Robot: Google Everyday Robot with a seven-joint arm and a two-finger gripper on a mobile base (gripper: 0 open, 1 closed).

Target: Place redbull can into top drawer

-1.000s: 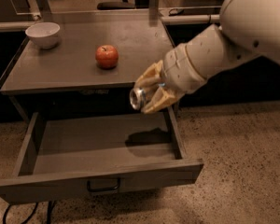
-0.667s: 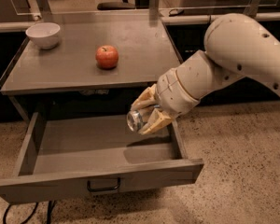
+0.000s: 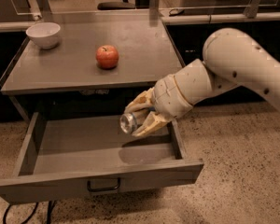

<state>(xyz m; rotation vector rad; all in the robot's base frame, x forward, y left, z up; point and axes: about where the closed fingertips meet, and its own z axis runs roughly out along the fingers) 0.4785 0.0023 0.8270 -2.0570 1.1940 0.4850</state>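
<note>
Redbull can (image 3: 129, 123), slim silver metal, is being pinched by the cream two-finger gripper (image 3: 135, 121) at frame centre, above the open grey top drawer (image 3: 144, 178); lowering and release are seemingly being left to do.

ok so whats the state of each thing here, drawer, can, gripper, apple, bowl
top drawer: pulled open, can not yet resting in it
redbull can: held off the drawer floor, tipped on its side, silver top toward the camera
gripper: shut on the redbull can, over the right part of the open drawer
apple: sitting stem up on the tabletop
bowl: upright at the tabletop's back left corner
</note>
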